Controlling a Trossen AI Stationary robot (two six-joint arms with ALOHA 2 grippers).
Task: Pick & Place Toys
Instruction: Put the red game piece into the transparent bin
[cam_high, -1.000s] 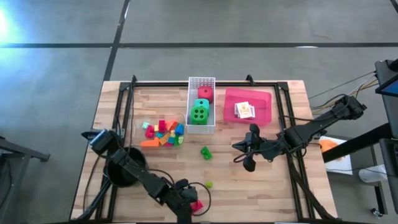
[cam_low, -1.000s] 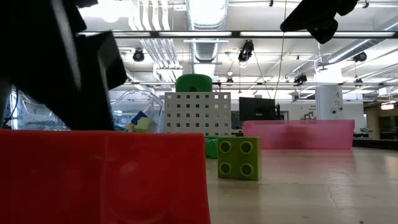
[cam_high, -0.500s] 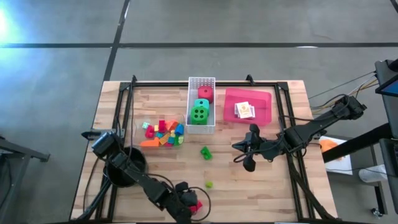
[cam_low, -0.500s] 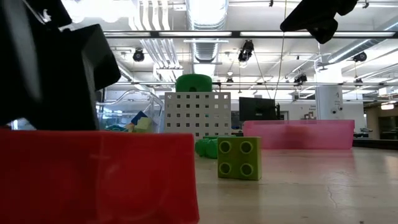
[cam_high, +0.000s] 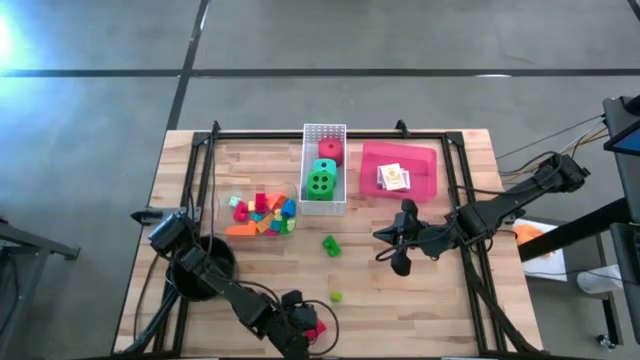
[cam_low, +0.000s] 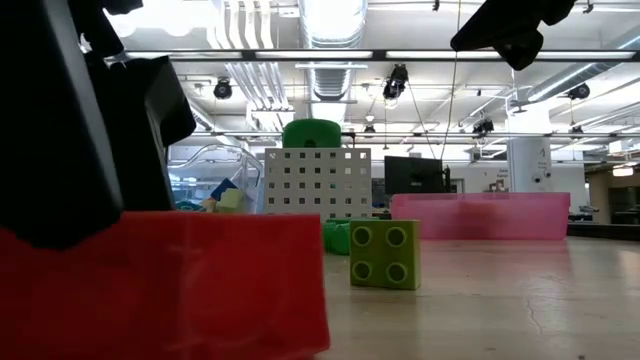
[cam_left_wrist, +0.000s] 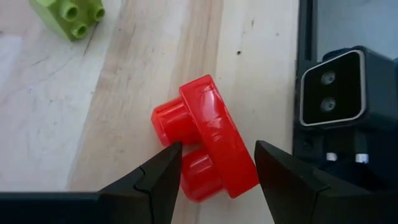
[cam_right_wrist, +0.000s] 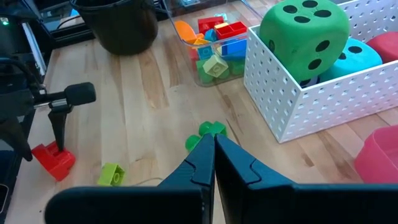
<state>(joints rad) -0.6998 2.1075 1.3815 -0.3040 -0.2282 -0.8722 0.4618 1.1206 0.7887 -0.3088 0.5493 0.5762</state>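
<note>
A red brick (cam_left_wrist: 208, 134) lies on its side by the table's near edge, studs pointing sideways; it also fills the low view's left (cam_low: 200, 280). My left gripper (cam_left_wrist: 217, 149) is down over it, one finger on each side of it. My right gripper (cam_high: 383, 234) hangs shut above the table's right half and holds nothing. A lime brick (cam_high: 336, 296) and a green brick (cam_high: 330, 245) lie loose on the wood. A green die (cam_high: 320, 183), a teal die and a red die sit in the white basket (cam_high: 323, 130). My left gripper has the red brick between its two open fingers: one fingertip (cam_left_wrist: 169, 163) is by the studs (cam_left_wrist: 198, 175), the other (cam_left_wrist: 267, 165) by the brick's opposite face. The fingers slant down from above. In the low view the brick's underside (cam_low: 200, 345) seems to rest on the table.
A clear tub of small bricks (cam_high: 262, 213) stands left of the basket, and a pink tray (cam_high: 425, 165) with a card pack (cam_high: 393, 177) right of it. A black pot (cam_high: 200, 272) is near the left arm. The low camera's housing (cam_left_wrist: 329, 93) sits at the near edge beside the red brick.
My left gripper has sunk slightly over the red brick, and its dark finger now shows lower in front of the brick in the low view. The brick has shifted a little sideways on the table.
</note>
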